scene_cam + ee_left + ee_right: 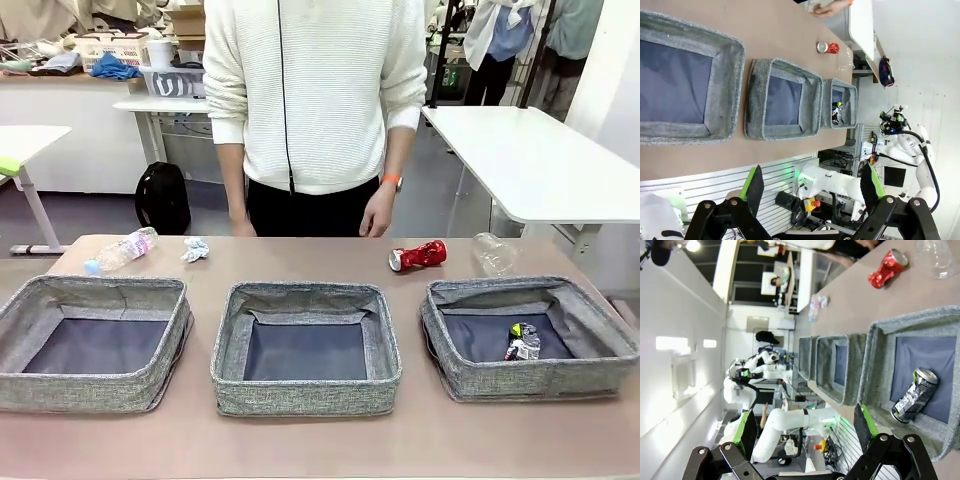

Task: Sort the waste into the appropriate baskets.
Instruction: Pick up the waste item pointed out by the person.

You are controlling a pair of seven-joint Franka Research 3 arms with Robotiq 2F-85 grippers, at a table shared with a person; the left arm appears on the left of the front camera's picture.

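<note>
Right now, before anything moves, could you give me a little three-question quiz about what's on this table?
1. True or false: the red can lies inside a basket.
2. Which basket holds the crushed silver-black can? A left, B middle, C right.
3. How many pieces of litter lie on the table outside the baskets?
Key: 1 false, it lies on the table beyond the right basket. 2 C. 3 four: the red can, two clear bottles and a paper wad.
</note>
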